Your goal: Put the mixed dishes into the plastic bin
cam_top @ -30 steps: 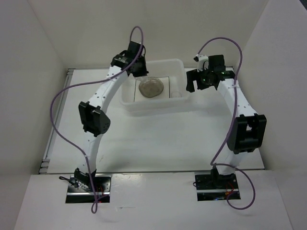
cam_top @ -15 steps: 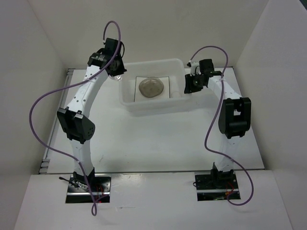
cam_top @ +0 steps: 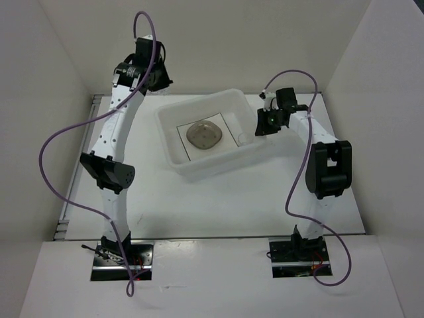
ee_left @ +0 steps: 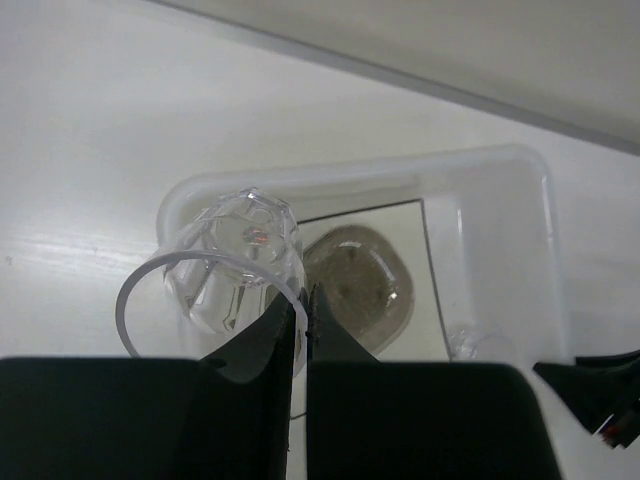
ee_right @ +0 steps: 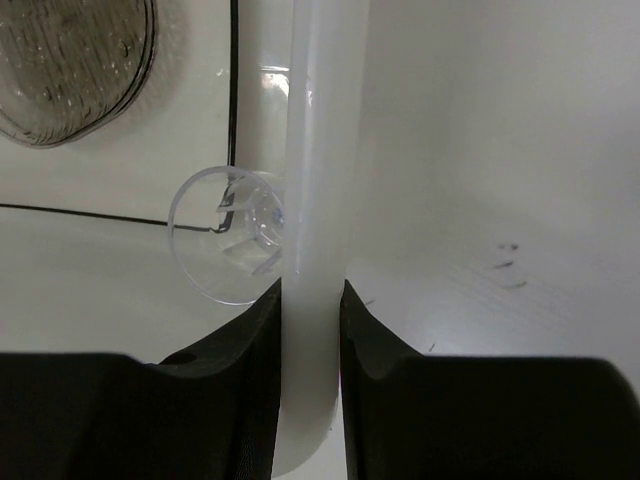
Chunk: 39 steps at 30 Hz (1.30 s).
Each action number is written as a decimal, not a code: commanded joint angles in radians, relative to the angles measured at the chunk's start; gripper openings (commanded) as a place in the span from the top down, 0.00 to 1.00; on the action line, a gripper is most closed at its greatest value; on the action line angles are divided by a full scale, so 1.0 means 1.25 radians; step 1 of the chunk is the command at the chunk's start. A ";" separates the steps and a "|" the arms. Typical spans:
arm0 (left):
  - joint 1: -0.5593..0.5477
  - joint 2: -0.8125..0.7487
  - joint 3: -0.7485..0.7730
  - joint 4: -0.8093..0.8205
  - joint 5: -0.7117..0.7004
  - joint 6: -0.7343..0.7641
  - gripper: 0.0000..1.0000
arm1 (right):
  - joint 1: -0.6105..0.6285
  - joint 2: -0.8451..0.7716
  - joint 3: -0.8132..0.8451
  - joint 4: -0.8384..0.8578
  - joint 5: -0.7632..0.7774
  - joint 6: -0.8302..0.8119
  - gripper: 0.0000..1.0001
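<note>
A robot's left gripper (ee_left: 305,318) hangs high over the far left corner of a plastic bin (cam_top: 165,136), its fingers pinched nearly together on the rim of a small clear cup (ee_left: 235,275). The cup sticks out ahead of the fingertips with its faceted base pointing away. The right gripper (ee_right: 312,300) is clamped across the bin's right-hand wall, one finger inside and one outside, with only the thickness of the plastic between them.

Just past the inside finger, a second cup (ee_right: 228,248) stands upright near the wall. Further in and to the left, a square white plate (cam_top: 224,129) with a thin dark edge lies flat on the bin floor. A round grey dish (cam_top: 202,134) sits on top of it. From the wrist view its edge looks doubled, so it may be two dishes stacked, though that is hard to confirm.

The held cup looks light, stiff and slick. A pinch on its thin rim probably gives little purchase, so it could swivel or slip, and it would likely bounce or roll on landing. The bin seems light and slightly flexible. The rolled rim is the natural place to grip it, and it would slide easily on the table.

No brand, label or writing can be read on any of the pieces.
</note>
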<state>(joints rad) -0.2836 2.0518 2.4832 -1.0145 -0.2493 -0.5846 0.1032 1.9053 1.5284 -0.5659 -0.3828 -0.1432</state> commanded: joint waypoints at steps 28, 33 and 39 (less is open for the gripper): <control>-0.055 0.187 0.339 -0.153 0.058 -0.038 1.00 | 0.008 -0.035 -0.068 0.097 -0.030 0.084 0.57; -0.070 0.187 0.339 -0.153 0.051 -0.038 1.00 | 0.008 -0.055 -0.084 0.097 -0.045 0.084 0.77; -0.095 0.224 0.399 -0.160 0.068 -0.038 1.00 | 0.008 -0.191 -0.209 0.060 -0.053 0.124 0.92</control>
<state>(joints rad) -0.3885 2.3100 2.8986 -1.2221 -0.1791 -0.6147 0.1104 1.8023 1.3441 -0.4755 -0.4263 0.0231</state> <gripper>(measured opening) 0.044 0.291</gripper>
